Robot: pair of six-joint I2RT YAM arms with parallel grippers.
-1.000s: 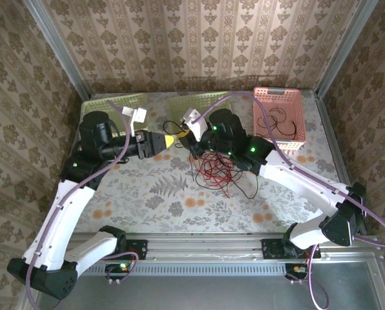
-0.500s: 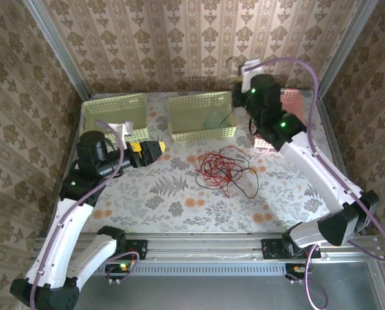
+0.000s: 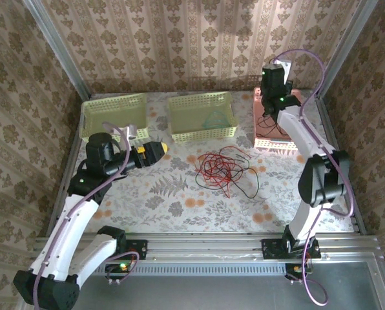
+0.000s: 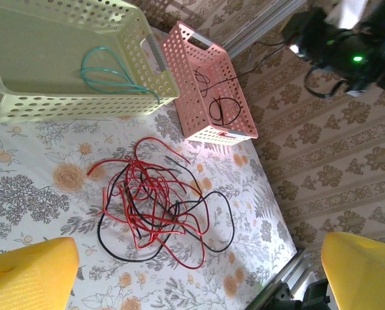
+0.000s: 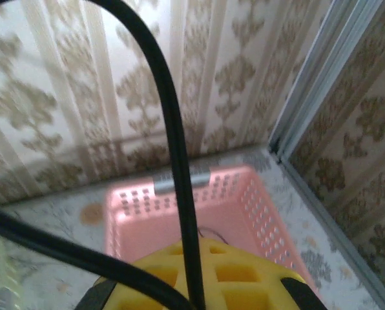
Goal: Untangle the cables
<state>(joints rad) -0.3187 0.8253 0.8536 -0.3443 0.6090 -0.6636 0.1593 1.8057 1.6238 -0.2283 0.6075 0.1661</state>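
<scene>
Pinching a black cable [image 5: 173, 161] over the pink basket [image 5: 257, 200], the right fingers [image 5: 257, 290] are closed; left fingers [image 4: 31, 271] gape.

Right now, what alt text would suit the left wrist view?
A tangle of red and black cables lies on a floral table beyond two wide-apart yellow fingers. Behind it, a pale green basket holds a teal cable; a pink basket holds black cable.

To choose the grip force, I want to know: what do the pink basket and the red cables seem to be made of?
Pink basket: likely moulded plastic, matte; its evenly spaced holes and rigid rim suggest it. Red cables: probably wire in a smooth plastic sleeve; they hold loose, springy loops.
</scene>
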